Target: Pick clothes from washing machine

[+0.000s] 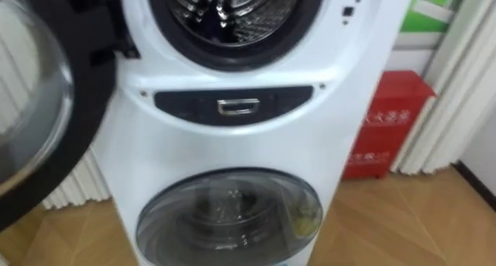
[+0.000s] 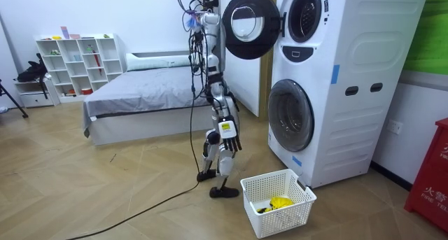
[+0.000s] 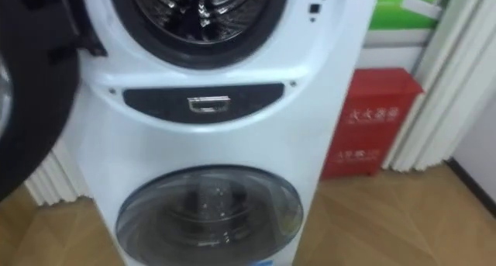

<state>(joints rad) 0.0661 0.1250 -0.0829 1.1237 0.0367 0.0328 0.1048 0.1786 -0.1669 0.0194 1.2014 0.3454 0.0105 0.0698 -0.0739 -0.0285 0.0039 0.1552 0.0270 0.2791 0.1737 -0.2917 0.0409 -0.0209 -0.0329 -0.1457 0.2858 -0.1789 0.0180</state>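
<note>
The washing machine [image 1: 232, 146] has its upper door [image 1: 46, 103] open to the left. A basket [image 2: 290, 219] sits before it, a cabinet [image 1: 387, 126] beside its right.

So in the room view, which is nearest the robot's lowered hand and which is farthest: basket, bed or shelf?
From the right hand, hanging by the thigh:
1. Basket: on the floor beside the feet, toward the room view's right.
2. Bed: behind the robot, toward the room view's left.
3. Shelf: at the far wall, beyond the bed.

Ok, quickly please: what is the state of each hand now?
Left hand: cannot be told.
Right hand: hangs at the robot's side, open.
</note>
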